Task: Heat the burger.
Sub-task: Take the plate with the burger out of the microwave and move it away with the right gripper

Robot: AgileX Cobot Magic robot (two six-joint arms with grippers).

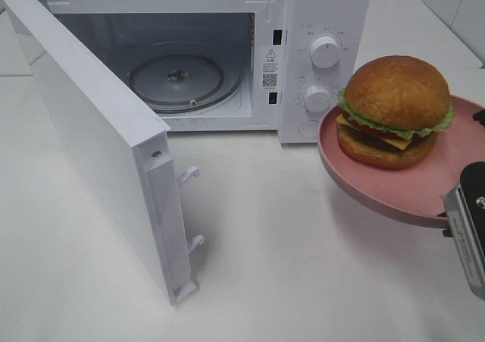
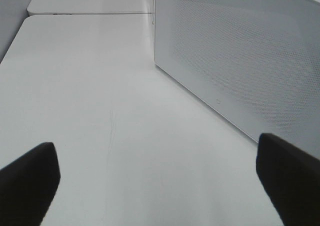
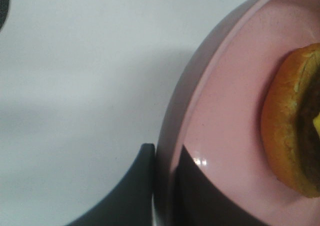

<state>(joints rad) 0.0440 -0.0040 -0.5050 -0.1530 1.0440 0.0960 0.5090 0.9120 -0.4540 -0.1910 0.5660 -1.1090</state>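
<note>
The burger (image 1: 395, 111), with a golden bun, green lettuce, cheese and a dark patty, sits on a round pink plate (image 1: 394, 194) at the right. My right gripper (image 1: 461, 219) is shut on the plate's near rim and holds it a little above the table, to the right of the microwave's control panel. In the right wrist view one finger (image 3: 135, 196) is under the rim and one is on the plate (image 3: 230, 100), beside the burger (image 3: 290, 126). My left gripper (image 2: 157, 186) is open and empty over bare table beside the microwave door (image 2: 240, 50); the exterior high view does not show it.
The white microwave (image 1: 318, 8) stands at the back with its door (image 1: 91, 130) swung wide open to the left and forward. Its glass turntable (image 1: 178, 76) is bare. Two knobs (image 1: 324, 51) are on its right panel. A white tiled wall is at the far right.
</note>
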